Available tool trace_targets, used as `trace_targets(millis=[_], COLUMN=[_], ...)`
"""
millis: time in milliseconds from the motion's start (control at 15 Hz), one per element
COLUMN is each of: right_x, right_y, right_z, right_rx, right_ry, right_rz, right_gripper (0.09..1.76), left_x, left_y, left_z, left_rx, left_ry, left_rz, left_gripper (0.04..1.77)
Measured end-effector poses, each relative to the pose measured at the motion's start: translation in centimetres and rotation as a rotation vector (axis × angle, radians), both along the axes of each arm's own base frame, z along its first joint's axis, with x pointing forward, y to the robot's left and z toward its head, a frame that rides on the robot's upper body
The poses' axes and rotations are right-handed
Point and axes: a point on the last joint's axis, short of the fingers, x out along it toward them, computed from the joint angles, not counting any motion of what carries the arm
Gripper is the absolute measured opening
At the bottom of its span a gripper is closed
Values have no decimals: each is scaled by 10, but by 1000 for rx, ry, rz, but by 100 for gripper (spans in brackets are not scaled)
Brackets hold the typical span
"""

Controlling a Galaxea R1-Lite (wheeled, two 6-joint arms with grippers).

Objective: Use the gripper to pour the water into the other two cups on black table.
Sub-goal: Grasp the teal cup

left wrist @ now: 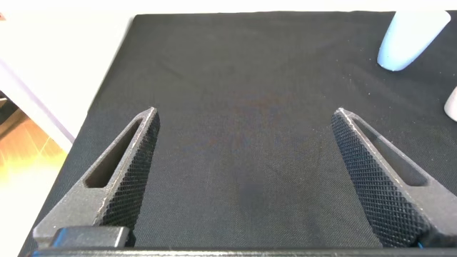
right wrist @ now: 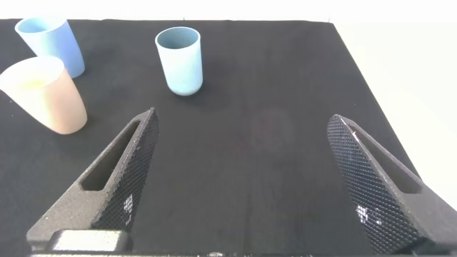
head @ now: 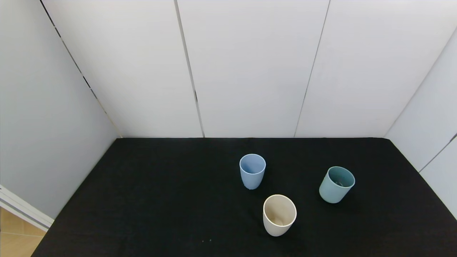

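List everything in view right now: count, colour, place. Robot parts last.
light blue cup: 1, light blue, upright on the table, farthest back of the three, near centre
cream-white cup: 1, cream-white, upright, nearest the robot, just in front of and right of the blue one
teal-green cup: 1, teal-green, upright, to the right of the other two, standing apart
black table: 1, matte black, fills the lower part of the head view
wall panels: white, behind and to both sides of the table
left gripper: 1, black, open, above bare table left of the cups
right gripper: 1, black, open, above bare table, cups ahead of it
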Motion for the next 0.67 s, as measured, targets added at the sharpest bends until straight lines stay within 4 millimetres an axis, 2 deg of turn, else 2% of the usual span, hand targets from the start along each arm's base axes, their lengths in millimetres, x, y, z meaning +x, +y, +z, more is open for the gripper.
trace_targets(millis=[200, 333, 533, 667], right_x=[-1, -3, -2, 7], right_y=[0, 1, 1, 1], right_z=[5, 15, 42, 68], right_rx=[2, 4, 44, 75], right_ry=[-17, -36, -16, 28], right_rz=[11, 38, 50, 58], right_gripper=[171, 171, 171, 171], left_x=[0, 0, 0, 0], left_y=[0, 0, 0, 0], left_z=[0, 0, 0, 0], left_rx=[0, 0, 0, 0], left_ry=[0, 0, 0, 0], left_rz=[0, 0, 0, 0], left_gripper=[172, 172, 172, 172])
